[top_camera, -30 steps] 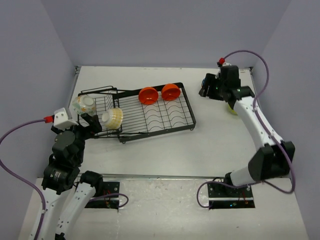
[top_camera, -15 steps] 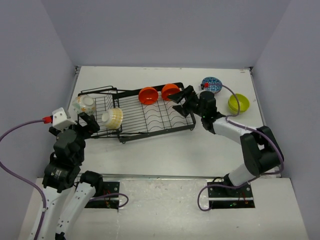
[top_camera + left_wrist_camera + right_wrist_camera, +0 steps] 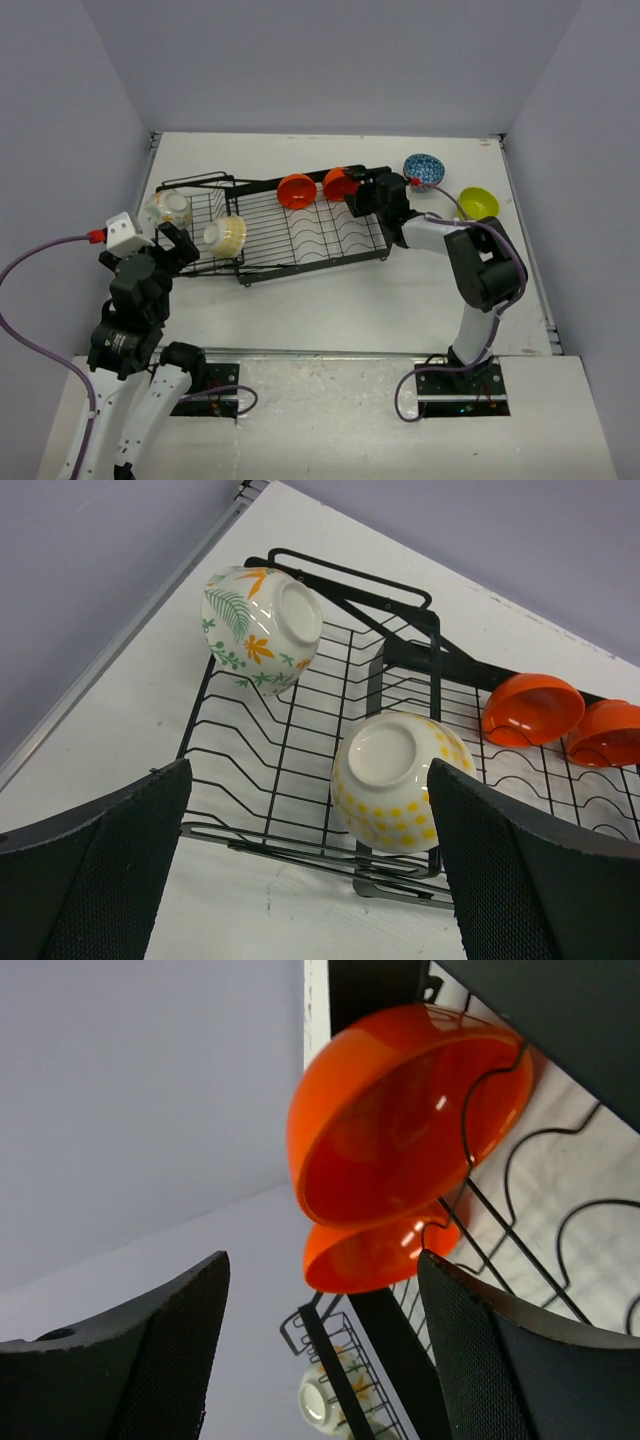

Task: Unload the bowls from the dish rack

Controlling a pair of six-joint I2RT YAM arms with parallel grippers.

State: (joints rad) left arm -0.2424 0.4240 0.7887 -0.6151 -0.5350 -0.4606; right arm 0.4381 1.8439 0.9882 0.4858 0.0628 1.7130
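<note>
The black dish rack (image 3: 300, 235) holds two orange bowls (image 3: 296, 190) (image 3: 340, 183), a cream bowl with yellow dots (image 3: 226, 235) and a floral bowl (image 3: 168, 208). A blue patterned bowl (image 3: 424, 169) and a lime green bowl (image 3: 478, 203) sit on the table to the right. My right gripper (image 3: 362, 198) is open and empty just right of the right orange bowl (image 3: 400, 1120). My left gripper (image 3: 178, 246) is open and empty at the rack's near left end, facing the dotted bowl (image 3: 400, 780) and floral bowl (image 3: 262, 615).
The rack's raised basket end (image 3: 340, 580) stands at the left. The left wall runs close to the rack's left end. The right arm's cable (image 3: 455, 205) lies between the blue and green bowls.
My right arm has swung from the far right of the table to the rack's right end, leaving the blue bowl on the table. The left arm has barely moved.
</note>
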